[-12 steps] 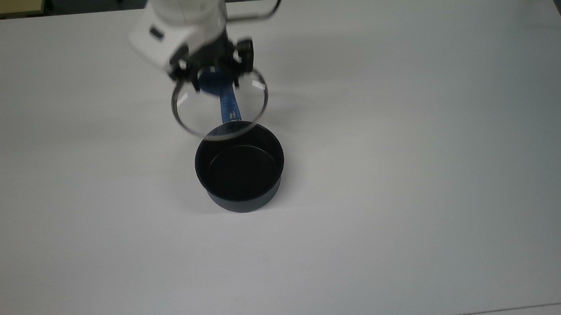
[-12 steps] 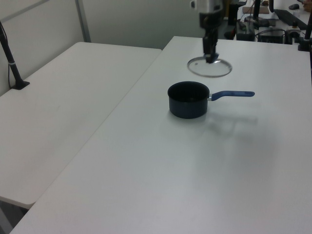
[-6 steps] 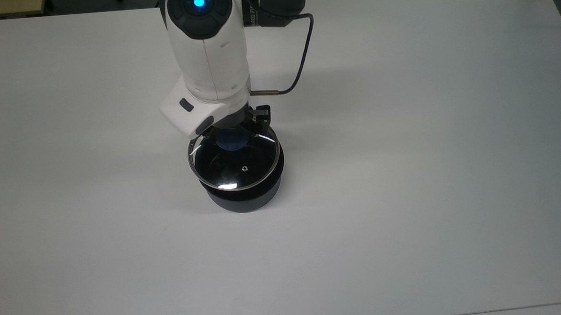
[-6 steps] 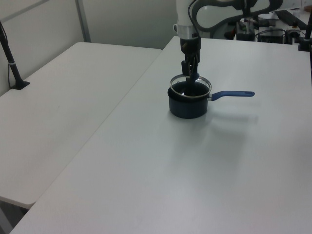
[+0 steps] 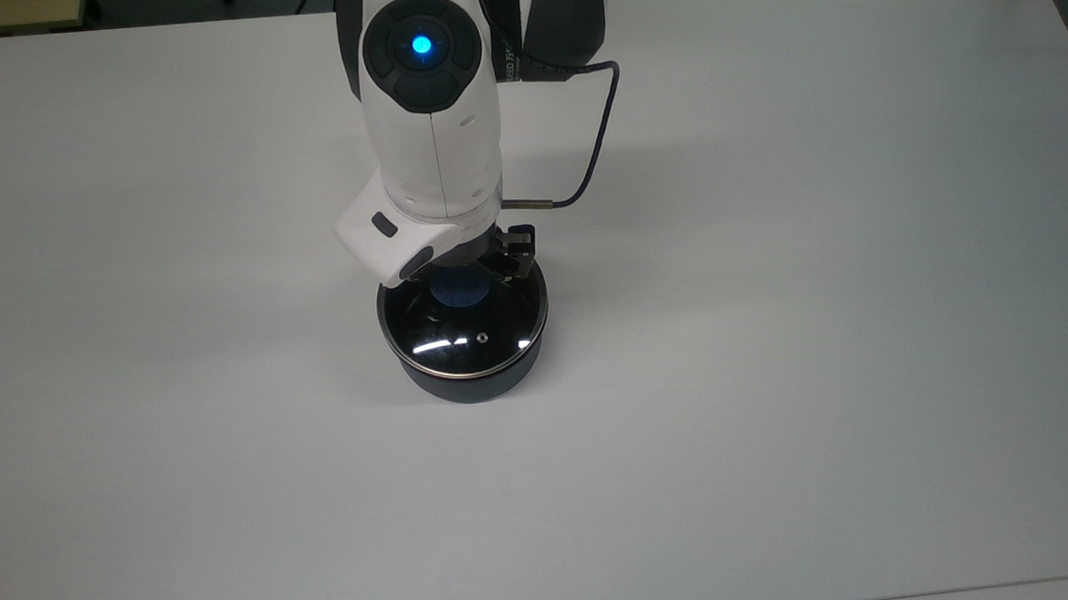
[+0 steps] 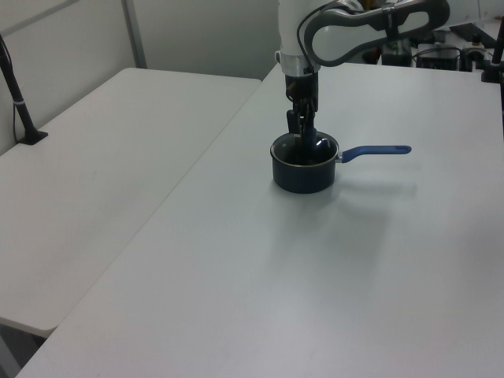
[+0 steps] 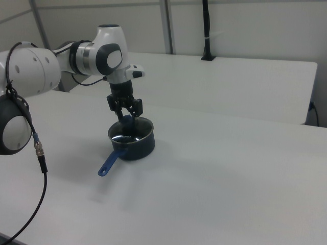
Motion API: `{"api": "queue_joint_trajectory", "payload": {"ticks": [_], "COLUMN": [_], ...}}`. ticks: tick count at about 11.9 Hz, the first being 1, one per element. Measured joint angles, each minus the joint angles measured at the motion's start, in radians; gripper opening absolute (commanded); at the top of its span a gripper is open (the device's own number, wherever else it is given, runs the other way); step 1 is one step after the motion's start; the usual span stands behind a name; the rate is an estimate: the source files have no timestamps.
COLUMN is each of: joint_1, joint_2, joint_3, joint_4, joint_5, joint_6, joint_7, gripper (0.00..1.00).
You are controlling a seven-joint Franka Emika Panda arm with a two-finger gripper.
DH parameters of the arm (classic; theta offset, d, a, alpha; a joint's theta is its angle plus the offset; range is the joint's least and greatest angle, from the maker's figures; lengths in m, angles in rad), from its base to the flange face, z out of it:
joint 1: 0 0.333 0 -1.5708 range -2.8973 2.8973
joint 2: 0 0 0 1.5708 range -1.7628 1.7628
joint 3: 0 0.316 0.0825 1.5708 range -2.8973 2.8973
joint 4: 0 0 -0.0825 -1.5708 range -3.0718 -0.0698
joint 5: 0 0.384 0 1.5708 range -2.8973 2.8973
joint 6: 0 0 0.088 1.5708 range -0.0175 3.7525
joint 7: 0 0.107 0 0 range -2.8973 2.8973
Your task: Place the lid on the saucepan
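The saucepan (image 5: 471, 387) is small, dark and round, and it stands near the middle of the white table (image 5: 819, 340). The glass lid (image 5: 463, 342) lies level on its rim, the steam vent towards the top view's bottom. My gripper (image 5: 465, 283) points straight down over the lid's centre, opening around the blue knob (image 5: 461, 294). In the right view the gripper (image 7: 126, 115) straddles the knob above the pan (image 7: 142, 148). The pan's blue handle (image 6: 378, 150) points to the left view's right and lies under the arm in the top view.
A second white table (image 6: 110, 157) adjoins on the left view's left, with a black post (image 6: 20, 102) on it. A black cable (image 5: 595, 150) loops off the arm. Clutter sits at the far edge (image 6: 441, 47) in the left view.
The lid travelled from above the handle to over the pan, hung tilted just above the rim half a second ago, and now rests flat on it. The arm came down with it.
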Motion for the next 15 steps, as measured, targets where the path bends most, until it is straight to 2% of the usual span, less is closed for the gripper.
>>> {"api": "queue_joint_trajectory", "payload": {"ticks": [4,6,7,9,11,12,15], "joint_1": [-0.014,-0.057,-0.079,-0.112,-0.108,-0.099,-0.028], "joint_2": [-0.027,-0.134,-0.201,-0.378,-0.505,-0.547,-0.611], "joint_3": [-0.012,-0.014,-0.014,-0.015,-0.014,-0.018,-0.090], "joint_4": [0.027,0.031,0.008,-0.102,-0.196,-0.243,-0.334], "joint_5": [0.000,0.000,0.000,0.001,0.005,0.020,0.049], "joint_6": [-0.030,-0.120,-0.159,-0.215,-0.252,-0.253,-0.250], "joint_7": [0.010,0.011,0.011,0.011,0.011,0.011,-0.022], "gripper": [1.00,1.00,1.00,1.00,1.00,1.00,1.00]}}
